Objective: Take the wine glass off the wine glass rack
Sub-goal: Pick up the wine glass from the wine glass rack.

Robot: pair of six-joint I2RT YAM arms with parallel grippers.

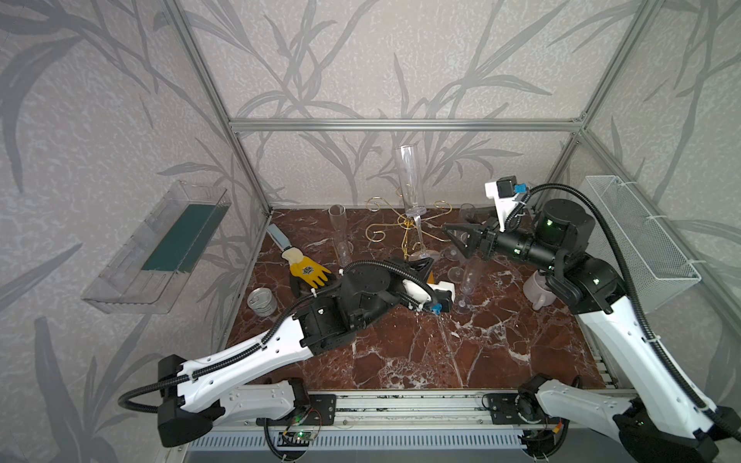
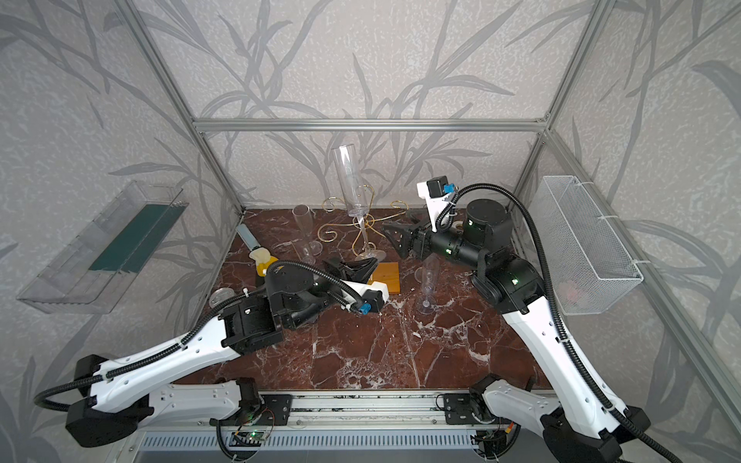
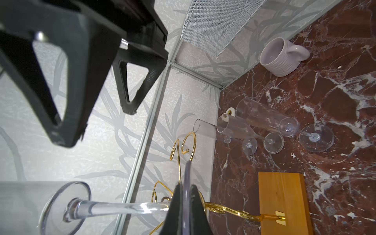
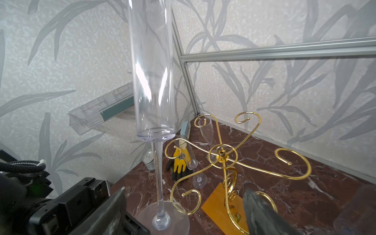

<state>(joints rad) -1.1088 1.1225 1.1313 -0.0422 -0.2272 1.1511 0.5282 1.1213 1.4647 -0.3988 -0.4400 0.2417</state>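
Observation:
A tall clear wine glass (image 1: 408, 180) stands upright, bowl upward, beside the wine glass rack (image 1: 405, 224), a gold wire stand on an orange wooden base (image 2: 387, 276). My left gripper (image 3: 187, 185) is shut on the edge of the glass's round foot (image 4: 162, 215). It reaches in high above the table from the front in both top views (image 1: 421, 264) (image 2: 361, 266). The foot lies close to a lower scroll arm (image 4: 191, 201); I cannot tell whether they touch. My right gripper (image 1: 455, 242) (image 4: 184, 191) is open to the right of the rack, with its fingers wide on either side of the stem and rack, touching neither.
Several other clear flutes stand or lie around the rack, one at the back left (image 1: 341, 232) and others to the right (image 1: 469, 280). A pale mug (image 1: 539, 288), a yellow glove (image 1: 308, 270) and a tin can (image 1: 262, 302) sit on the marble. A wire basket (image 1: 637, 240) hangs on the right wall.

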